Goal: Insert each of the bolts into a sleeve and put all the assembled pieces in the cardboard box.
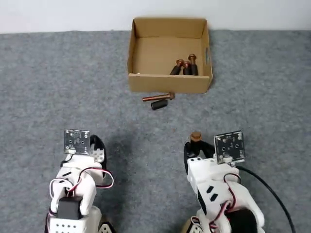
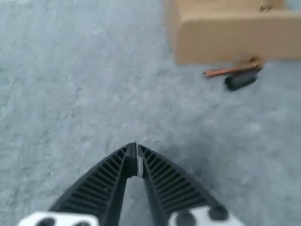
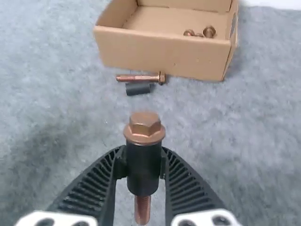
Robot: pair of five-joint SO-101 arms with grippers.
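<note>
Right hand (image 3: 142, 155) sits at the near edge of the grey worktop (image 1: 48, 87), its jaws clamped on a black sleeve (image 3: 142, 172) that stands upright between them. A copper bolt (image 3: 144, 128) runs through that sleeve: its hex head rests on top and the shank tip pokes out below. Left hand (image 2: 136, 157) is alongside, well apart, pinched fully together with nothing between the jaws. Farther out, a loose bolt (image 1: 158, 97) lies flat just in front of the box (image 1: 167, 83), parallel to its near wall, head toward the right arm's side. A loose sleeve (image 1: 159, 104) lies on its side just beside that bolt, on the nearer side; whether they touch I cannot tell. Inside the box, three assembled pieces (image 1: 186, 67) lie together by the near corner on the right arm's side.
</note>
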